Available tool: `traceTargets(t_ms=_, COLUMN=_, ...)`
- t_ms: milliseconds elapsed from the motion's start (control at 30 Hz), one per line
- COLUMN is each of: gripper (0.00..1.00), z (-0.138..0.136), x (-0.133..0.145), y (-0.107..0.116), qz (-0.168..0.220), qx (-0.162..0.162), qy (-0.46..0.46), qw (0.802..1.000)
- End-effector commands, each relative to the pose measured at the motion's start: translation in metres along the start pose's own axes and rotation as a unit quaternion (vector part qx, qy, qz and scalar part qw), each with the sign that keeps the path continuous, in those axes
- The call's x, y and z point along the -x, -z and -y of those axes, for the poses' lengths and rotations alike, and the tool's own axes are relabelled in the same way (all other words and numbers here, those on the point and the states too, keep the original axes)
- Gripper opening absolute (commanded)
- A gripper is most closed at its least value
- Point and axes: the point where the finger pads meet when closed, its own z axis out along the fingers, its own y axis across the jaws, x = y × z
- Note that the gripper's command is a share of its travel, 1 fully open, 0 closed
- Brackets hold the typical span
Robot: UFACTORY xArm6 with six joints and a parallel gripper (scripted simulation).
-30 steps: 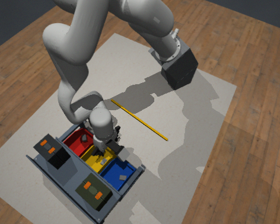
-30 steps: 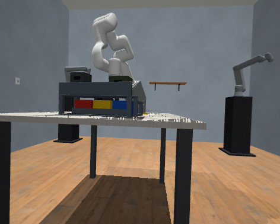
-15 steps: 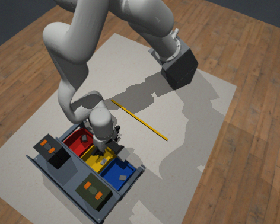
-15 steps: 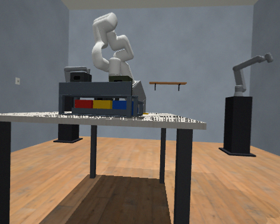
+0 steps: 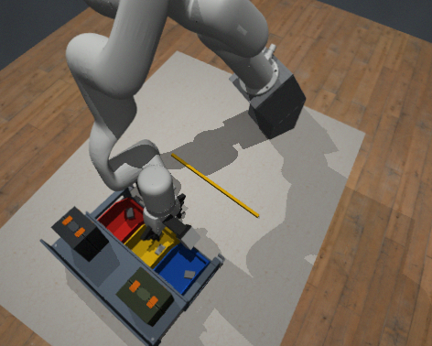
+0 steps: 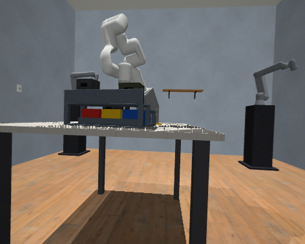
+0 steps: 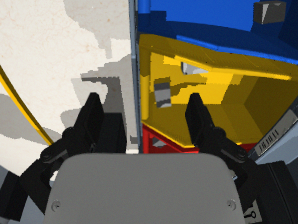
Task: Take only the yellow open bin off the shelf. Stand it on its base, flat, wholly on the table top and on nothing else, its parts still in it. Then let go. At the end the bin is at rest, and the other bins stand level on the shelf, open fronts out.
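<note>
Yellow bin (image 7: pixel 200 99) sits in the shelf (image 5: pixel 105 299), middle of three open bins, between the red bin (image 5: pixel 118 216) and the blue bin (image 5: pixel 179 270). In the wrist view, nearest the camera, the gripper (image 7: pixel 143 119) is fully open and holds nothing. One finger (image 7: pixel 89 119) is outside the shelf's front edge above the table (image 5: pixel 269 220). The other finger (image 7: pixel 198 117) is over the yellow bin's open front.

Contents:
- Yellow bin: small grey parts (image 7: pixel 162 92) inside.
- Red bin: one grey part (image 5: pixel 130 213).
- Blue bin: one grey part (image 5: pixel 189 274).

The shelf stands near the middle of one edge of the table. On its top board rest a black box (image 5: pixel 81 233) and a green box (image 5: pixel 143 297), each with orange clips. Beyond the shelf, toward the table's middle, a thin yellow rod (image 5: pixel 214 185) lies flat. At the far edge stands the arm's dark base (image 5: pixel 283 107).
</note>
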Motion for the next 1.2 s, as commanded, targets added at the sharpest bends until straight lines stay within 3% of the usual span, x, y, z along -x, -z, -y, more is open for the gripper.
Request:
traceTargets(t_ms=0, gripper=1.0, z=-0.001, x=0.0, y=0.001, qz=0.0, qx=0.001, qy=0.0, qw=1.0)
traceTargets(t_ms=1167, gripper=1.0, z=-0.001, x=0.0, y=-0.019, qz=0.0, qx=0.001, qy=0.0, qw=1.0)
